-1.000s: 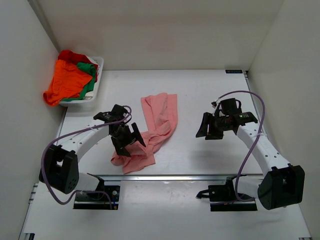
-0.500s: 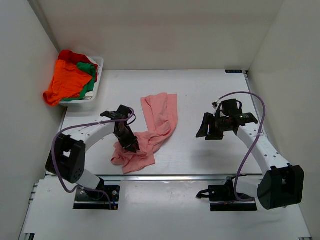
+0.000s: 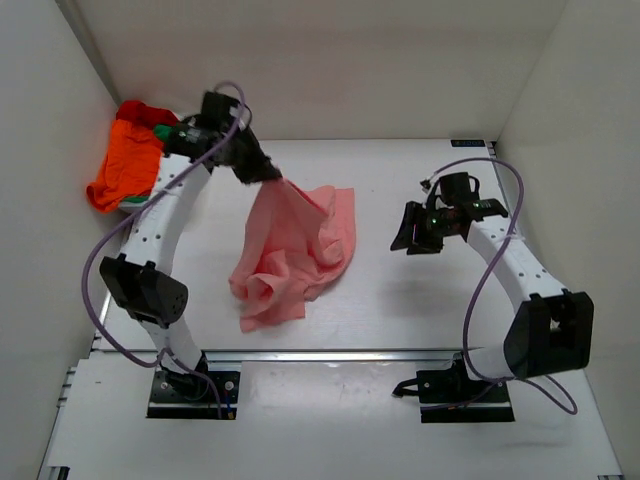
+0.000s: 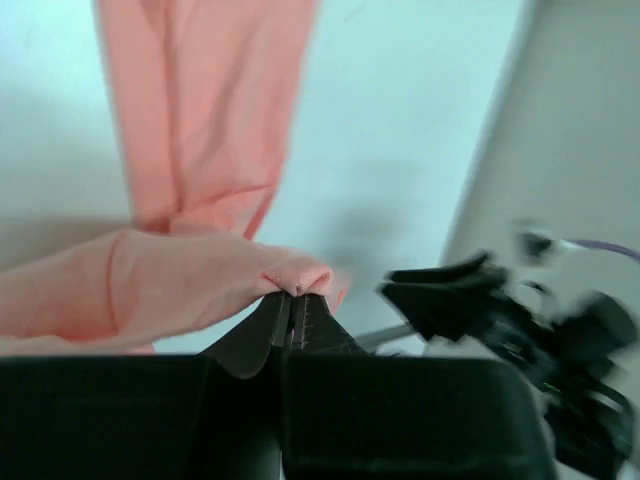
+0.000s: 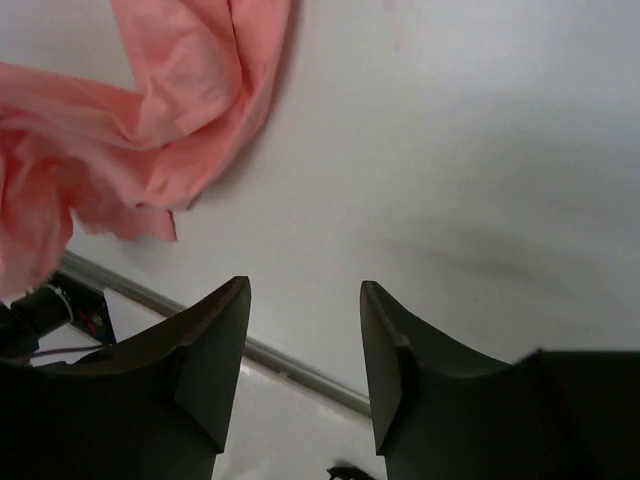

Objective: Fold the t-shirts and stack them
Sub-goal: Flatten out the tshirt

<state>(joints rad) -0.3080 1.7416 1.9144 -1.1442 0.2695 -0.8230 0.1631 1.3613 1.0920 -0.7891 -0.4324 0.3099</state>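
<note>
A salmon pink t-shirt [image 3: 290, 250] hangs from my left gripper [image 3: 268, 176], raised above the table's back left, its lower part crumpled on the table. The left wrist view shows the left gripper [image 4: 295, 293] shut on a fold of this pink t-shirt [image 4: 190, 280]. My right gripper [image 3: 408, 240] hovers open to the right of the shirt with nothing between its fingers [image 5: 215, 330]; the pink t-shirt [image 5: 150, 120] lies at the upper left of the right wrist view. Orange [image 3: 125, 165], green and red t-shirts lie heaped in a white basket at the back left.
The white basket [image 3: 140, 200] stands in the back left corner, partly hidden by my left arm. White walls close in the table at the left, back and right. A metal rail [image 3: 330, 353] runs along the near edge.
My left gripper shut on the pink t-shirt near the table's front and swung up and back, lifting the cloth. My right gripper turned slightly and stayed open.
</note>
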